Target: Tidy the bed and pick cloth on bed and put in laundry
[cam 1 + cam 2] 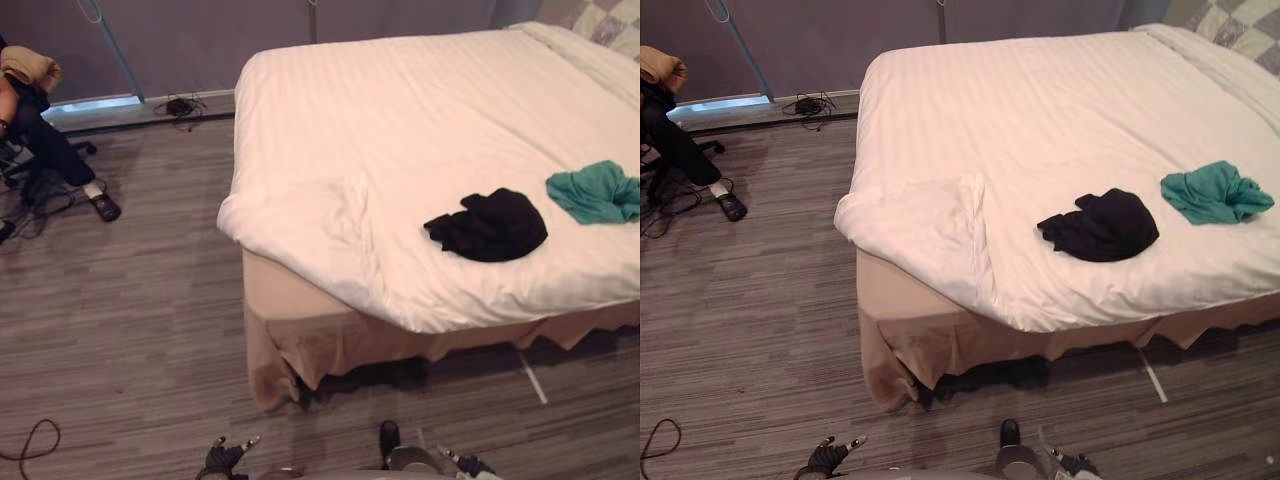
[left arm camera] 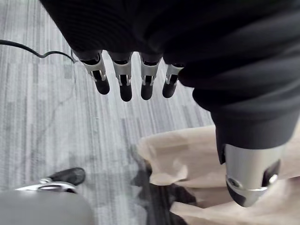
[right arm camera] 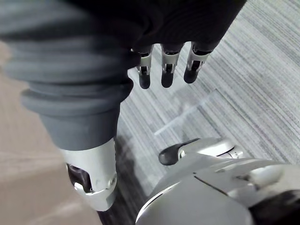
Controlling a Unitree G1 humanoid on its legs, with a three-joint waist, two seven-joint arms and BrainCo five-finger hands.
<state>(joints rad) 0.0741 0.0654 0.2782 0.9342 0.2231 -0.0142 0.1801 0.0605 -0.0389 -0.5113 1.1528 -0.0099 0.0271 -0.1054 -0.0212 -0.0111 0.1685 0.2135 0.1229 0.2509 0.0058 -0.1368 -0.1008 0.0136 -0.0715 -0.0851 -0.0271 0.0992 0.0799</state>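
Nearest, short of the bed's corner, the left hand and right hand hang over the floor, fingers loosely straight, holding nothing. Well beyond them, the black cloth lies crumpled near the bed's front edge, with the teal cloth just beside it.

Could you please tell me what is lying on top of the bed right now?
A black cloth and a teal cloth lie apart on the white duvet, both near its closer edge. The duvet covers the whole top, so anything beneath it is hidden.
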